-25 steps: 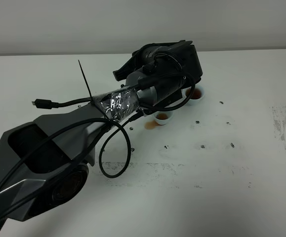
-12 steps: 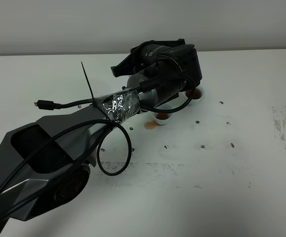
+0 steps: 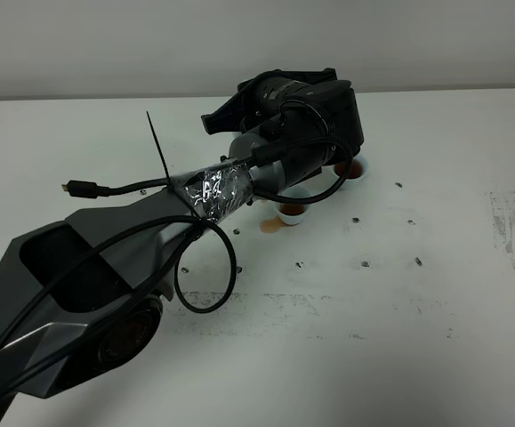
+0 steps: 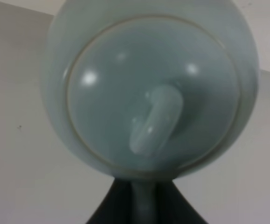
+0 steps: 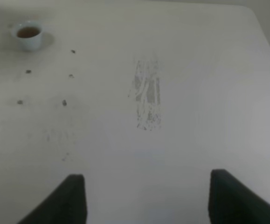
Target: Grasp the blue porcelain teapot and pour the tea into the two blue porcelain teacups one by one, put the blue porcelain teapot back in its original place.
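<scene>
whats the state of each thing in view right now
blue porcelain teapot, lid on, clamped by the left tool
left tool, shut on the teapot
right tool, open, empty
nearer teacup, upright, holds tea
farther teacup, upright, holds tea
brown spill, on the table beside the nearer teacup

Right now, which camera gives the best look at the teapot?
The left wrist view: the teapot fills it, lid facing the camera. In the high view the left arm hides it entirely. The right wrist view shows only a cup on the table, no teapot.
</scene>
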Robot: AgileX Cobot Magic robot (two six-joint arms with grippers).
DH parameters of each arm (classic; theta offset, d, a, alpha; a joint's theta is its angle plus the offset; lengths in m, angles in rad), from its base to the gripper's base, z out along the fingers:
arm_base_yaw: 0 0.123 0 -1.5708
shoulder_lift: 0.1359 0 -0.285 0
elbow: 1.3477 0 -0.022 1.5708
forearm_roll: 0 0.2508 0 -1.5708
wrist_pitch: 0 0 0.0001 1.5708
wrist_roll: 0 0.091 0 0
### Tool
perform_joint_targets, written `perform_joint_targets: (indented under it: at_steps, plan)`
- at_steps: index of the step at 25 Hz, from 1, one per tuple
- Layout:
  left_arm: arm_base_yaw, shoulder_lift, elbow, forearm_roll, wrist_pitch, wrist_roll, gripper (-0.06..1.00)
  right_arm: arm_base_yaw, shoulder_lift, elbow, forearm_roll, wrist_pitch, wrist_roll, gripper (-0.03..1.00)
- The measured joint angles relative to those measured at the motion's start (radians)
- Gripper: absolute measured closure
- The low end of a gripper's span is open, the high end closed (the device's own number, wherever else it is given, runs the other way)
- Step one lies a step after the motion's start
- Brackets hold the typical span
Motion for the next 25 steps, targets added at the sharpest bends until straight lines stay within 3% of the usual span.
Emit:
perform_joint_targets:
  at_steps: [25]
  plan:
    - [-0.01,0.012,0.0,0.005,-0.038,0.001,0.94,0.0,0.0,0.0,0.0,0.0,0.0,0.43]
